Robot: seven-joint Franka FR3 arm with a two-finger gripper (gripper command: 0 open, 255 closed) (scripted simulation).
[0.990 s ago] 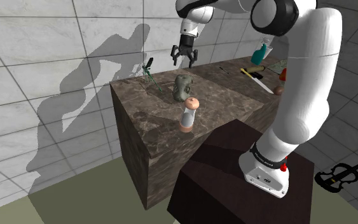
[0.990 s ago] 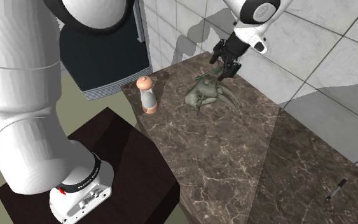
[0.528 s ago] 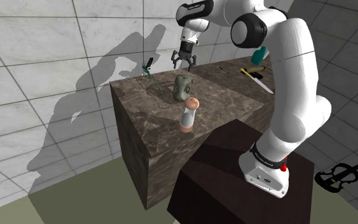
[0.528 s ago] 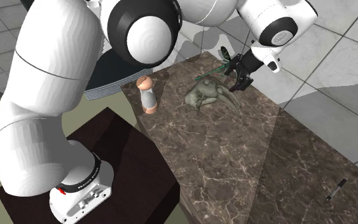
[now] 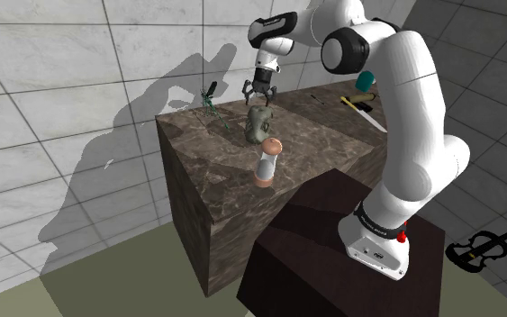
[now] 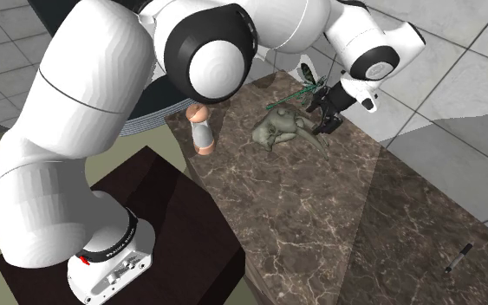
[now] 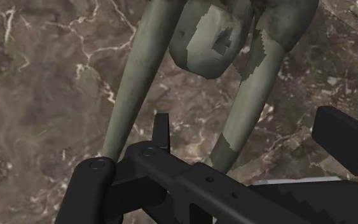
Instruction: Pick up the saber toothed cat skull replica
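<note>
Pincer (image 5: pixel 260 95): fingers apart, skull (image 5: pixel 259 124) just beneath it.
Risk: I may clip a fang (image 7: pixel 134 83), tipping the skull sideways.
Cause: pincer seems off-centre; wrist view unclear.

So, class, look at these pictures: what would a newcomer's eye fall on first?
The huge white arm arches over a dark marble counter. Its black gripper hangs open just above a grey-green saber-toothed skull with two long fangs, lying on that counter.
</note>
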